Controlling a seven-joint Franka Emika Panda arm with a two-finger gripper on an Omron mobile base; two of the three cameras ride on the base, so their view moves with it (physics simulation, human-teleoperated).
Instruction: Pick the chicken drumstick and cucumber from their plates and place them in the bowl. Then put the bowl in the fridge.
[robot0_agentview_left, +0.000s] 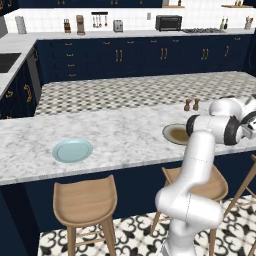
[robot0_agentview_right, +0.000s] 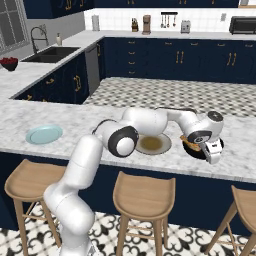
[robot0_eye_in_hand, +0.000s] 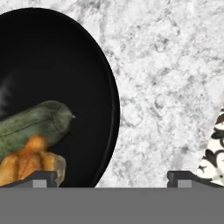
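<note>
Spillage is what we worry about most: the cucumber (robot0_eye_in_hand: 37, 124) and the chicken drumstick (robot0_eye_in_hand: 28, 162) already lie touching inside the bowl (robot0_eye_in_hand: 94, 78), near its rim. Our gripper (robot0_eye_in_hand: 111, 177) hangs over that rim, jaws spread wide and holding nothing. If we pinch the thin black edge off-centre, we judge the bowl could tilt or slip toward the counter (robot0_eye_in_hand: 166, 87) edge beside it, dumping the food before the fridge.

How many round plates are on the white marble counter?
2. A pale blue round plate lies bare toward the counter's left end; a grey-beige plate with a brown centre lies partly behind the robot's white arm, beside the black bowl.
</note>
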